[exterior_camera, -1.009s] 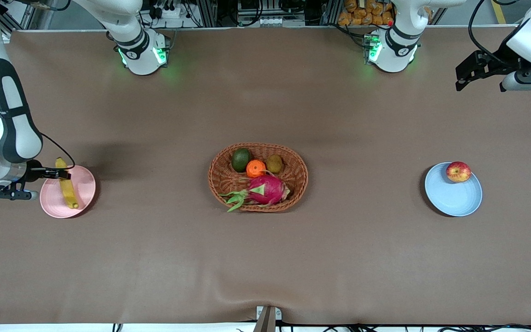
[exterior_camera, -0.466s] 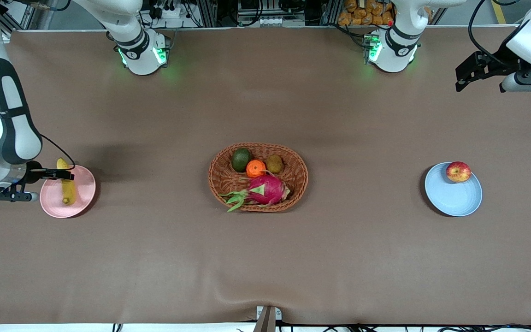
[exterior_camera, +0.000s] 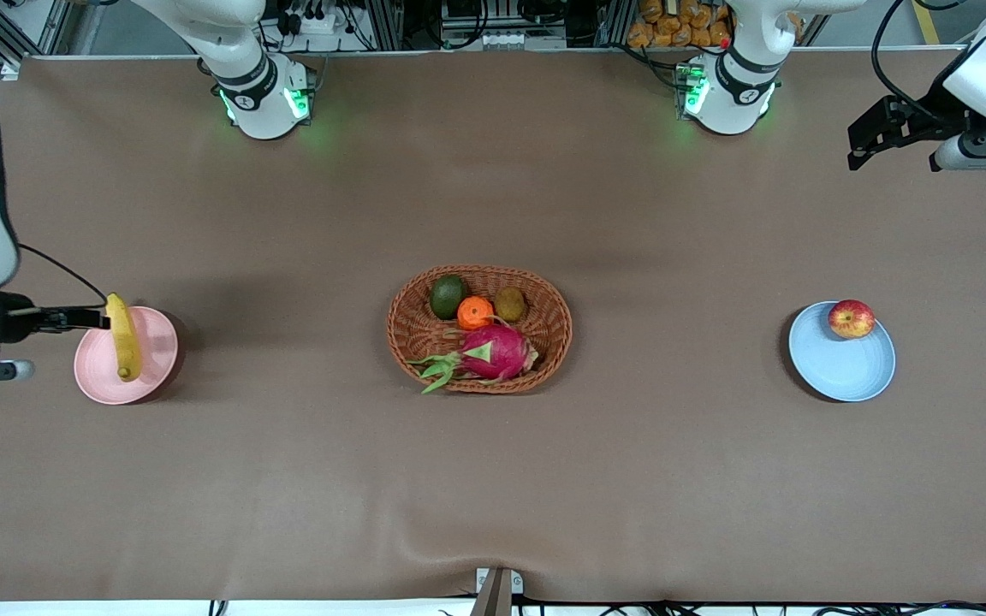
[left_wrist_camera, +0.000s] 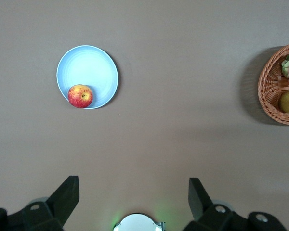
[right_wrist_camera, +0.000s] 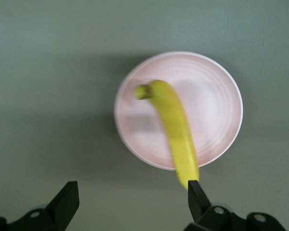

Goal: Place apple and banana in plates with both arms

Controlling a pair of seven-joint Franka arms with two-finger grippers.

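Note:
The yellow banana lies across the pink plate at the right arm's end of the table, and one end overhangs the rim. My right gripper hangs open just beside that plate; in the right wrist view it holds nothing, with the banana and the pink plate below it. The red apple rests in the blue plate, by the rim farther from the camera. My left gripper waits open, high over the left arm's end of the table. In the left wrist view it is empty, well apart from the apple.
An oval wicker basket stands mid-table between the plates. It holds a dragon fruit, an orange and two dull green fruits. The left wrist view catches the basket's edge.
My right gripper has opened and let go of the banana, then drawn back toward the table's end. The banana has shifted slightly on the pink plate. The left arm has not moved.

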